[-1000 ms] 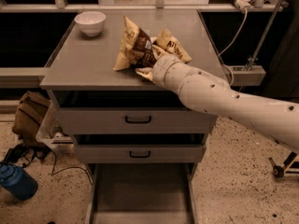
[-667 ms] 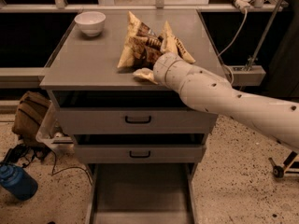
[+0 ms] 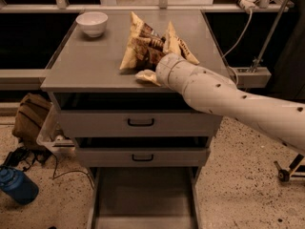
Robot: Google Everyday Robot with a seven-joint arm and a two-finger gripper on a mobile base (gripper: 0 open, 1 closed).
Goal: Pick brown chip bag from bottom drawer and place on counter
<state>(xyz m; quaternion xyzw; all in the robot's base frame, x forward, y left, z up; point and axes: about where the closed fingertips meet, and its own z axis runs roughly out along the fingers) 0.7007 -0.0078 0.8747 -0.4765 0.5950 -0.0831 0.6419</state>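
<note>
Brown chip bag (image 3: 151, 44) sits on the counter (image 3: 86, 66), right of centre, propped up on its corners, with one tan corner lying flat at the front edge. The arm (image 3: 228, 97) reaches in from the right. The gripper (image 3: 161, 65) is at its far end, right against the bag's lower side and hidden behind the wrist (can't tell whether it grips the bag). Against a second ago the bag's top peak stands a bit higher and the wrist sits slightly higher; the last 0.7 s show almost no change. Bottom drawer (image 3: 145, 199) is pulled out, same as before. White bowl (image 3: 92, 23) unmoved at the back left corner.
</note>
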